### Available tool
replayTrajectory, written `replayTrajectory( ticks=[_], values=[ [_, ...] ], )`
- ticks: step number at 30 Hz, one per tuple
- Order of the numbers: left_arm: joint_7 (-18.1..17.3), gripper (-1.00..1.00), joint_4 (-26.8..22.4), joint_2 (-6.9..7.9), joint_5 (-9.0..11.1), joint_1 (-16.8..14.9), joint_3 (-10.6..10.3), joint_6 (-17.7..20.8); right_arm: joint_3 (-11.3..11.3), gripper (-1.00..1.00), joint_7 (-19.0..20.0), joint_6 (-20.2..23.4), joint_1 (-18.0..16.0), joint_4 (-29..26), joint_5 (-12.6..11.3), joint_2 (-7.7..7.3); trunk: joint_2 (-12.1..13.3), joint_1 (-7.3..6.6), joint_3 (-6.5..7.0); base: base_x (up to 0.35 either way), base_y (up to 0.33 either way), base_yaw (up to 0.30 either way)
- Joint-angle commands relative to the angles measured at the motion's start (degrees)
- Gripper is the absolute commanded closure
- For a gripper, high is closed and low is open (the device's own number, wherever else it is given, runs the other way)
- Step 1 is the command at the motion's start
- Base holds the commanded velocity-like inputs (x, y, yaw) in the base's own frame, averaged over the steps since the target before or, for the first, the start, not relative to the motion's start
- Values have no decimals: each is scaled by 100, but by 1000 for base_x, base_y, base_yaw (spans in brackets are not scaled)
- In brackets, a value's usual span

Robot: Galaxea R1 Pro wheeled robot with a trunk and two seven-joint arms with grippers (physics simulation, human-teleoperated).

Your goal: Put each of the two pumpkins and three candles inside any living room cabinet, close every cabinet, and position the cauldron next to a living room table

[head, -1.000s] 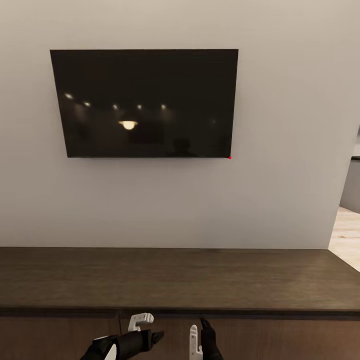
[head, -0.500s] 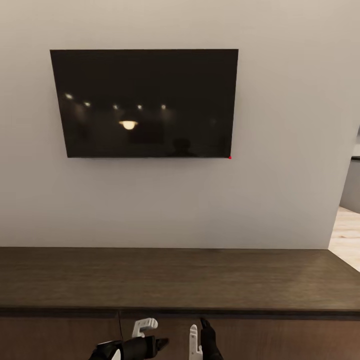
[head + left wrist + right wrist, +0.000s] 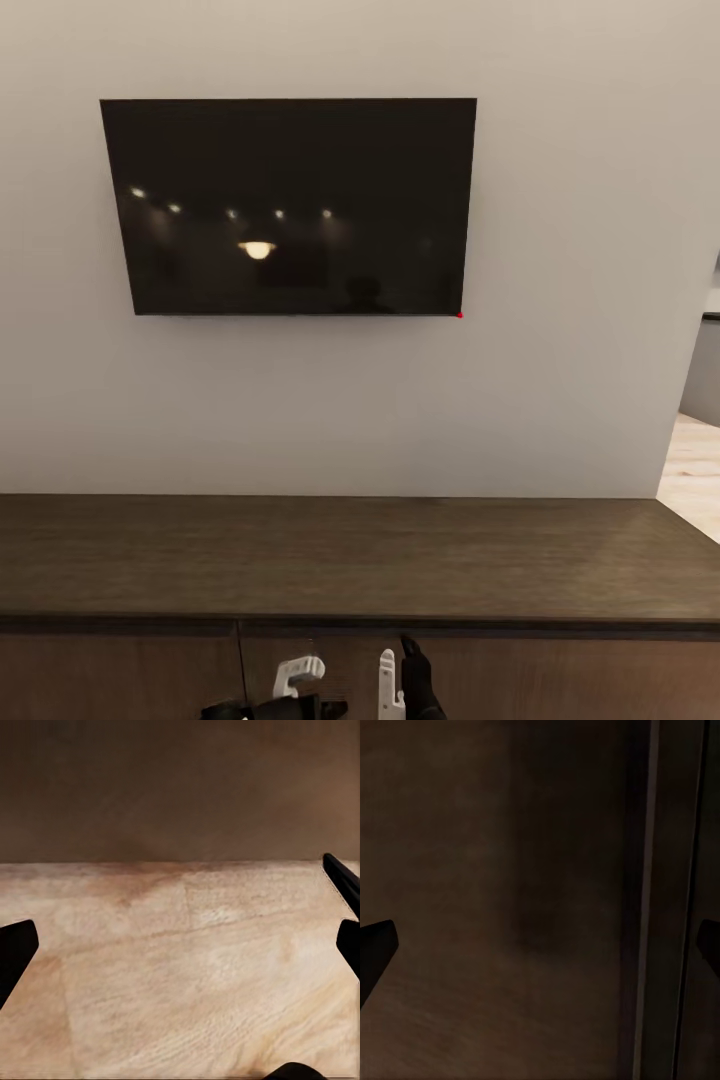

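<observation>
The robot faces the cabinet (image 3: 350, 555), a long, low dark-brown unit that runs across the near part of the head view, against a pale wall (image 3: 580, 250). A dark television (image 3: 290, 205) hangs on that wall above the cabinet, with small ceiling lights and a round lamp mirrored in its screen. The drawer fronts along the cabinet's near face sit flush, and a thin vertical seam parts two of them. At the far right a strip of light wood floor (image 3: 692, 470) shows past the end of the wall.

The left pincer (image 3: 300, 690) sits low at the near edge, in front of the drawer fronts, with one white finger (image 3: 298, 672) visible above the dark wrist. In the left wrist view its dark fingertips (image 3: 15, 952) stand wide apart at the two sides of the frame, with nothing between them, over light floor boards and the cabinet's brown face.

The right pincer (image 3: 398, 680) is just to the right of it, pointing up, one finger white and one black, with a gap between them. Its wrist view shows the tips spread wide and empty, close to the dark wood (image 3: 510, 900) and a vertical seam.
</observation>
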Motion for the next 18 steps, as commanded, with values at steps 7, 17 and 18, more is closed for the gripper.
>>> replayTrajectory(
  ticks=[7, 17, 18],
  values=[
    [-115, -100, 184, -25, 49, -1, -20, 49, 14, -100, -21, 56, -3, 2, 59, 1, -3, -1, -7, 0, 0, 0],
    [-1156, -100, 215, 144, -61, -1, -30, 50, 8, -100, -23, 57, -3, 2, 63, 1, -3, -1, -7, 0, 0, 0],
    [-1219, -100, 215, 158, -84, -1, -30, 50, 8, -100, -23, 57, -3, 2, 62, 1, -3, -1, -7, 0, 0, 0]
  ],
)
